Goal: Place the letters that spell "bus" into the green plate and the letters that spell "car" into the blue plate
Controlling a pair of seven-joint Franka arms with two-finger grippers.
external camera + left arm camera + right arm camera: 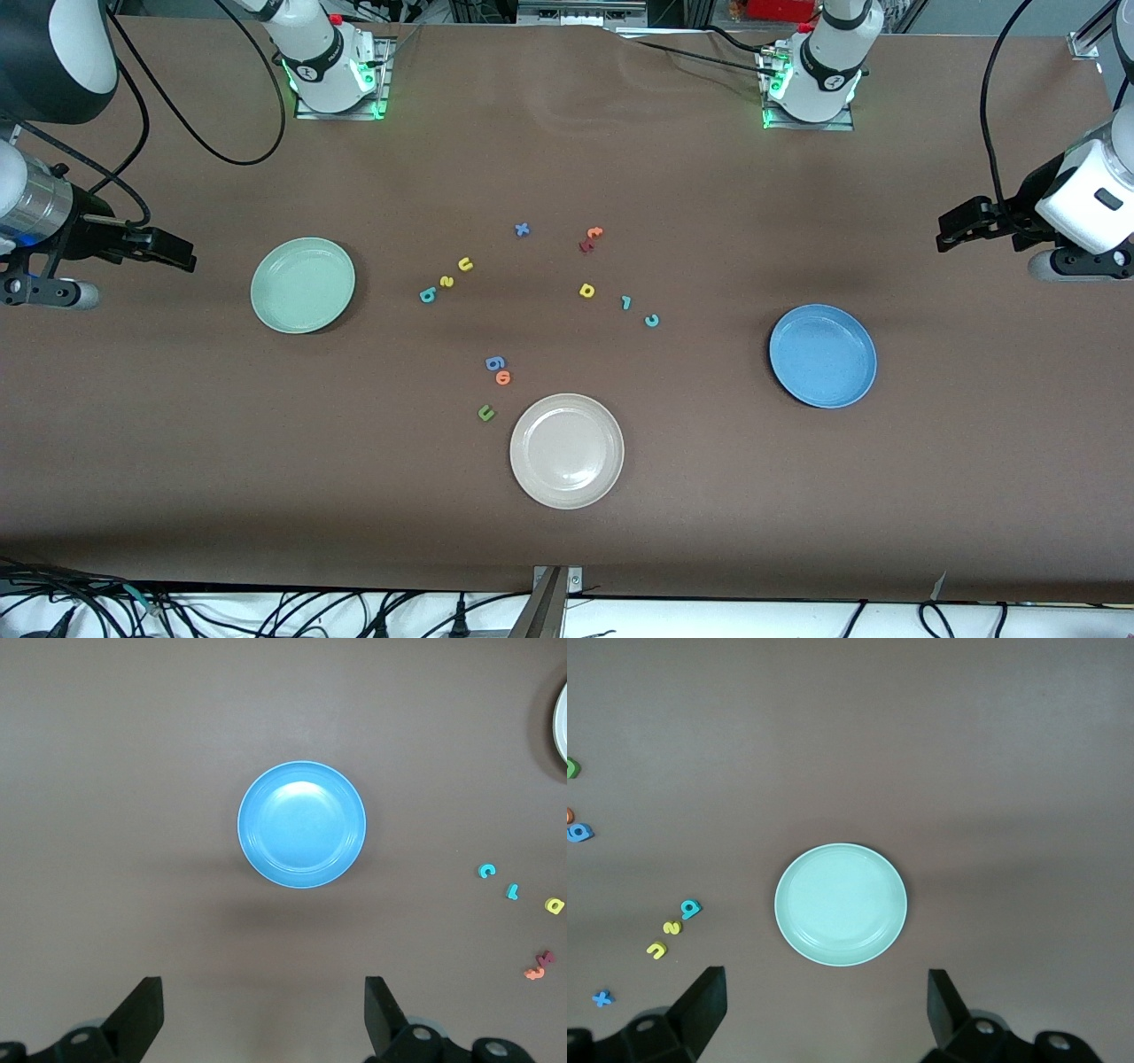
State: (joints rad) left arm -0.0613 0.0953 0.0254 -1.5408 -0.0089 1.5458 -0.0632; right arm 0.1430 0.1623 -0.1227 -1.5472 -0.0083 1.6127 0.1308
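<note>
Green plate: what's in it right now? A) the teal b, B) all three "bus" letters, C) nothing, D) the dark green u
C: the green plate shows only bare surface, and the teal b, yellow s and yellow u lie on the table beside it, toward the middle.
</note>
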